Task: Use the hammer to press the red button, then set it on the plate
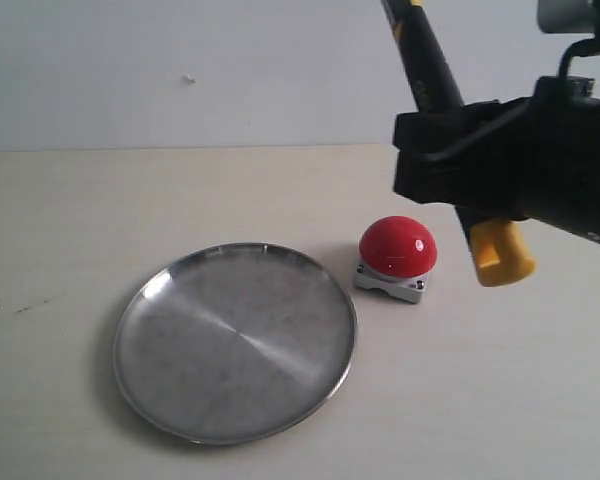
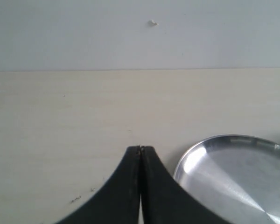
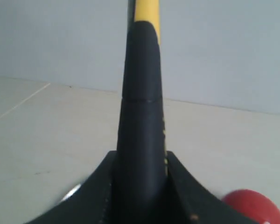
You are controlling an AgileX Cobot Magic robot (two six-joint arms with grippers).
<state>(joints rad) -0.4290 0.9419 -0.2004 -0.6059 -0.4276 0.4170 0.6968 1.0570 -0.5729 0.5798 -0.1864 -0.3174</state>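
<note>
Gripping the black-and-yellow hammer (image 1: 427,62), the right gripper (image 1: 462,168) is being held at two o'clock from the glossy red button (image 1: 398,245); the left gripper (image 2: 140,153) jaws are being pressed together.

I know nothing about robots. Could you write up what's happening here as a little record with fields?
Surface: pale table
Right tool: shut on the hammer, which is held in the air with its handle slanting
Hammer's lower end: yellow, just beside the red button, not touching it
Red button: sits on the table, nothing on it
Plate: on the table beside the button, holding nothing
Left tool: shut, holding nothing, near the plate's rim
</note>
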